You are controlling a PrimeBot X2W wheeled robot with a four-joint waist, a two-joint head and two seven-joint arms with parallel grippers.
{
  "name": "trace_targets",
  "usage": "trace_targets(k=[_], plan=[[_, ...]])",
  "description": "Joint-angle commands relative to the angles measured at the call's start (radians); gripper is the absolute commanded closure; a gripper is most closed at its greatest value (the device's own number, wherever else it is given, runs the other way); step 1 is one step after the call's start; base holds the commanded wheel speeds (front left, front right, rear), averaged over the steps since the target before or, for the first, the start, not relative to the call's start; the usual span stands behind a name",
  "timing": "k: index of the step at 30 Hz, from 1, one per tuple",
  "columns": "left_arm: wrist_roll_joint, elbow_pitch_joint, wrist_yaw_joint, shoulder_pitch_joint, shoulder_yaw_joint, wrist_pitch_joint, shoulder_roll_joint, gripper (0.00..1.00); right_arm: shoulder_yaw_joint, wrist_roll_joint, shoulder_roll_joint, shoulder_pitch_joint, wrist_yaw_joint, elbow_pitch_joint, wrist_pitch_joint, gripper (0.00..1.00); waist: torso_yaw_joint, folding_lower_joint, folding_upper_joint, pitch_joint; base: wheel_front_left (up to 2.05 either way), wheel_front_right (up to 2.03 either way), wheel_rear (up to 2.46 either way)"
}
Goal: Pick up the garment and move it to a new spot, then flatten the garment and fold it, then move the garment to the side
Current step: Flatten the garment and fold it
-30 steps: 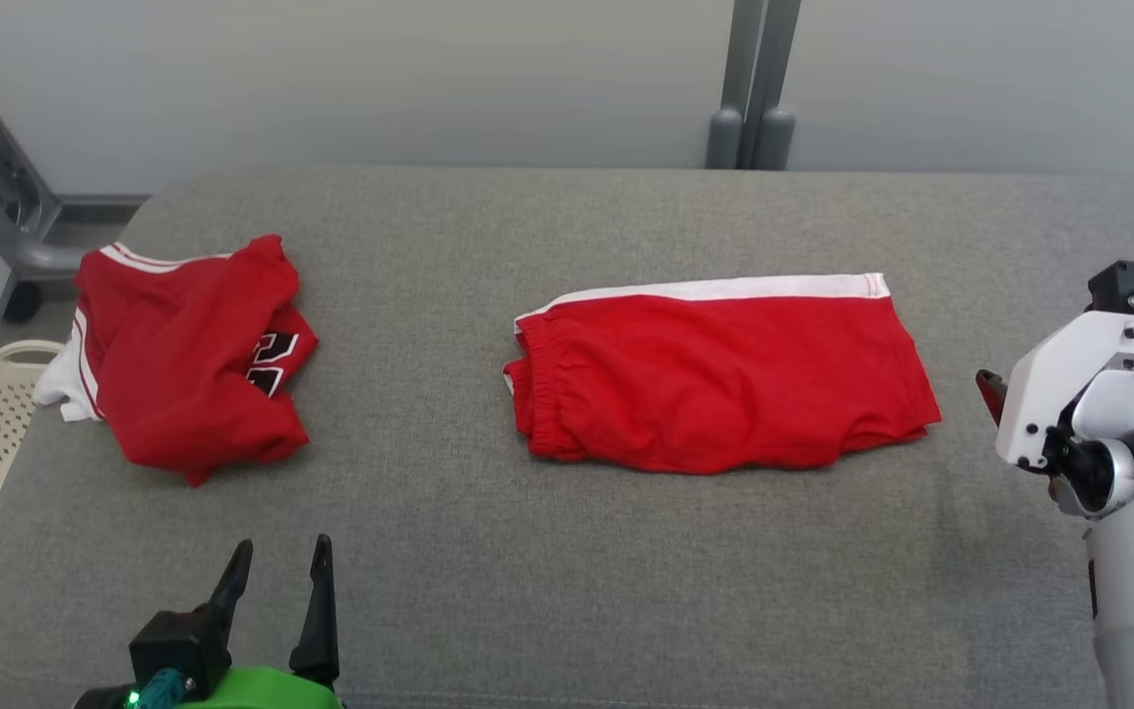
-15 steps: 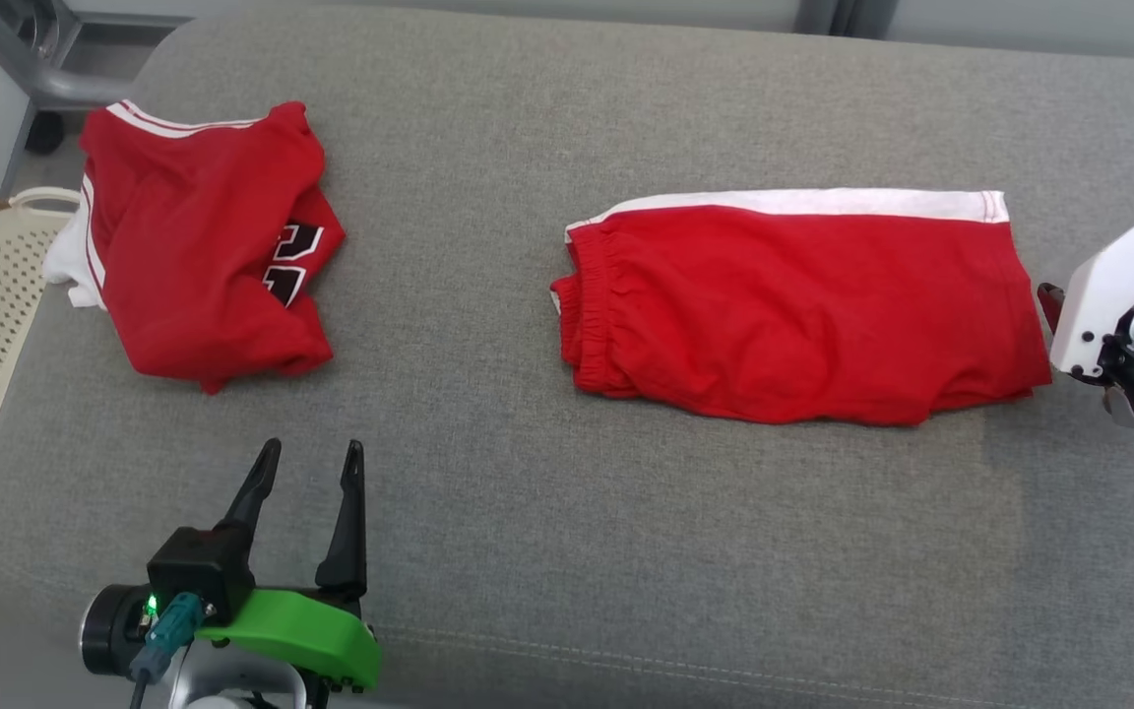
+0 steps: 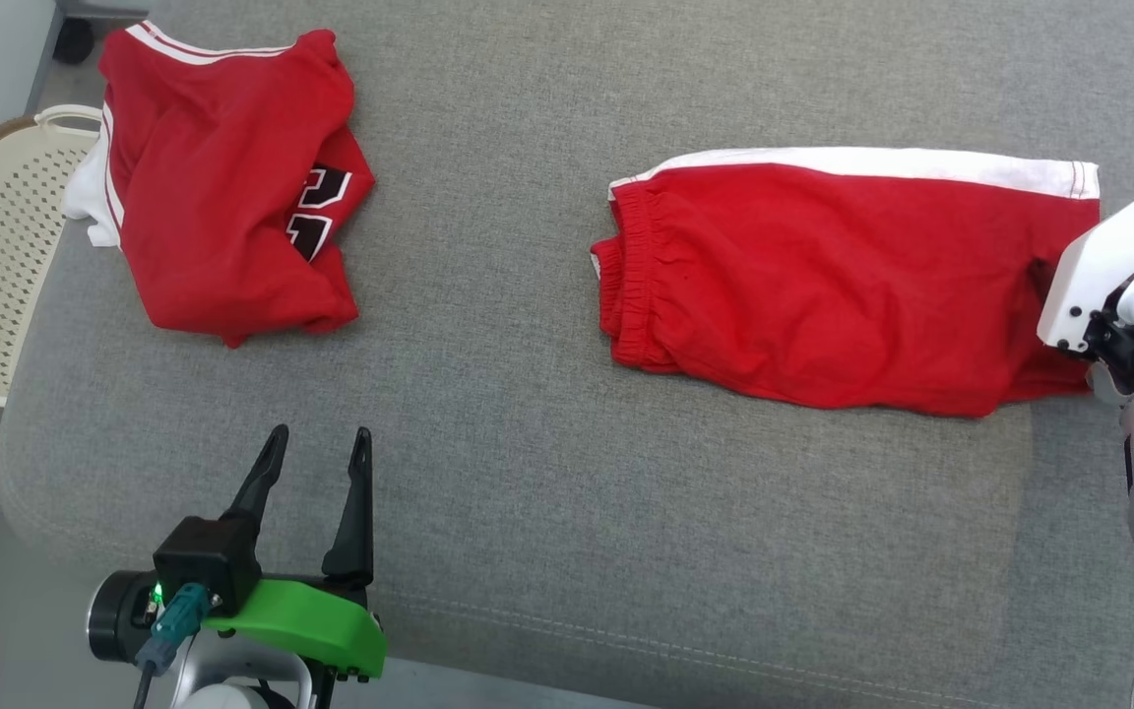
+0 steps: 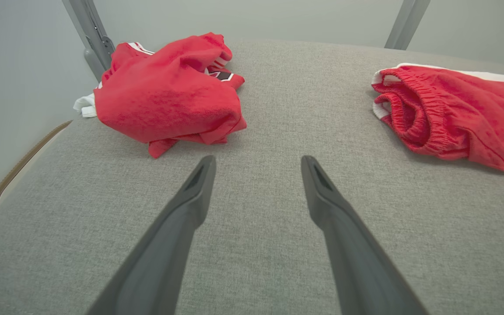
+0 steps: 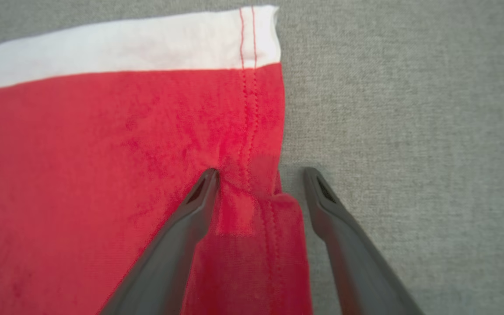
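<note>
Presumably soft, light, limp: red fabric shorts with white side stripe (image 3: pixel 843 276). Take hold at stitched hem (image 5: pixel 247 109). State: right claw (image 5: pixel 258 175) wide apart, straddling hem, nothing pinched; left claw (image 3: pixel 316 448) wide apart, empty.

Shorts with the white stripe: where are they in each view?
Head view: shorts right of centre, waistband leftward.
Left wrist view: shorts at right edge.
Right wrist view: shorts across left half.
Shared landmark: white stripe along their far edge.
</note>
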Motion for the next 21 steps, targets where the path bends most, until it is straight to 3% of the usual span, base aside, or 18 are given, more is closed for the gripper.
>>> trace_targets(k=[1,2,3,4,7,10,21], plan=[[-0.001,0.005,0.001,-0.018,-0.001,-0.004,-0.001,0.0,-0.011,-0.004,0.012,-0.008,0.0,0.041,0.007,0.1,0.008,0.0,0.0,0.005,0.0,0.0,0.0],[-0.001,0.005,0.001,-0.018,-0.001,-0.004,-0.001,0.0,-0.011,-0.004,0.012,-0.008,0.0,0.041,0.007,0.1,0.008,0.0,0.0,0.005,0.0,0.0,0.0],[-0.001,0.006,0.001,-0.019,-0.002,-0.004,-0.002,0.0,-0.016,-0.007,0.015,-0.015,0.0,0.051,0.009,0.33,0.01,0.0,0.0,0.006,0.0,0.0,0.0],[-0.003,0.007,0.001,-0.02,-0.003,-0.004,-0.002,0.0,-0.02,-0.012,0.017,-0.021,0.0,0.061,0.011,0.49,0.011,0.0,0.0,0.007,0.0,0.0,0.0],[-0.006,0.013,0.002,-0.022,-0.005,-0.006,-0.004,0.0,-0.027,-0.024,0.018,-0.029,0.0,0.093,0.021,0.65,0.017,0.0,0.0,0.005,0.0,0.0,0.0],[-0.01,0.019,0.004,-0.019,-0.006,-0.009,-0.004,0.0,-0.032,-0.03,0.018,-0.032,0.0,0.116,0.017,1.0,0.022,0.0,0.0,-0.001,0.0,0.0,0.0],[-0.019,0.027,0.009,-0.005,-0.01,-0.004,0.005,0.0,-0.075,-0.077,-0.019,-0.047,-0.001,0.14,-0.022,1.0,0.02,0.0,0.0,-0.026,0.0,0.0,0.0]])
